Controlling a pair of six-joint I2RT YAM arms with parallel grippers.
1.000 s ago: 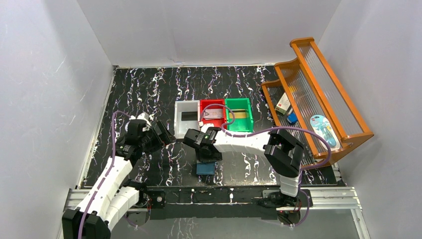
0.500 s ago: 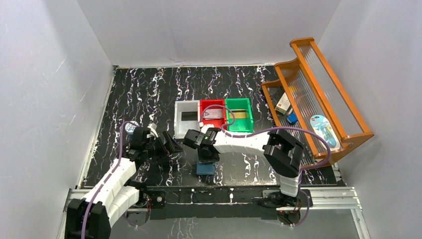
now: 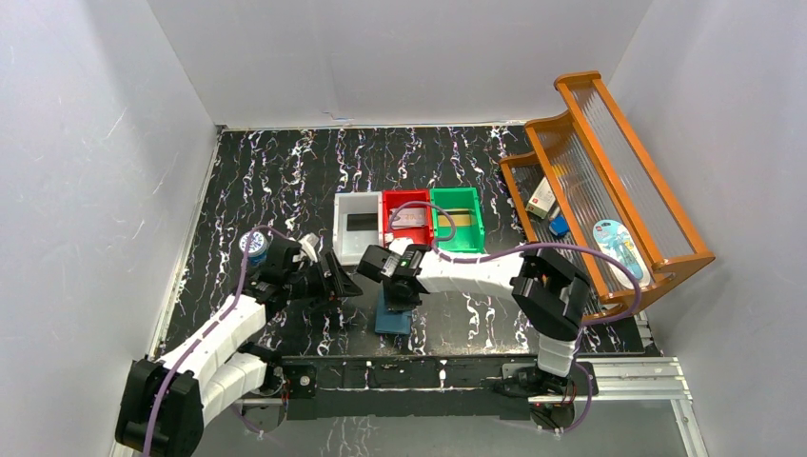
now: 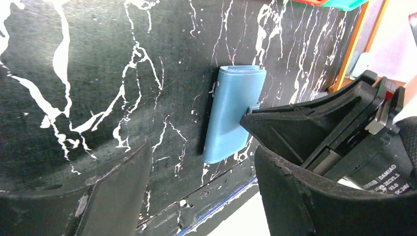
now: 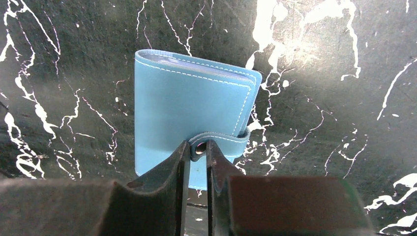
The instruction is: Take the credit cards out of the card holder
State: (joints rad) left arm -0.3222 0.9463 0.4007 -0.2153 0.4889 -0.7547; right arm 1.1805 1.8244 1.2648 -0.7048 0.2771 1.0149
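Observation:
The card holder point(image 3: 393, 316) is a blue wallet that lies folded shut on the black marbled table, close to its front edge. Its snap tab point(image 5: 216, 140) wraps over the right edge. My right gripper point(image 5: 198, 145) reaches down over the wallet point(image 5: 187, 103) and is shut on the tab's snap end. My left gripper point(image 3: 341, 284) hangs low just left of the wallet point(image 4: 233, 113), open, with nothing between its fingers point(image 4: 118, 187). A black credit card point(image 3: 362, 222) lies in the white bin and a pale grey one point(image 3: 407, 220) in the red bin. Any cards inside the wallet are hidden.
Three small bins, white point(image 3: 344, 238), red point(image 3: 390, 201) and green point(image 3: 474, 233), stand in a row behind the wallet. An orange wooden rack point(image 3: 628, 181) at the right holds a white-and-red box point(image 3: 542, 198) and a small blue block point(image 3: 560, 226). A round blue tin point(image 3: 253, 244) sits at the left.
My left arm has swung right and lower toward the wallet, uncovering the blue tin, and its jaws have narrowed a little. My right gripper's jaws have closed in on the snap tab.

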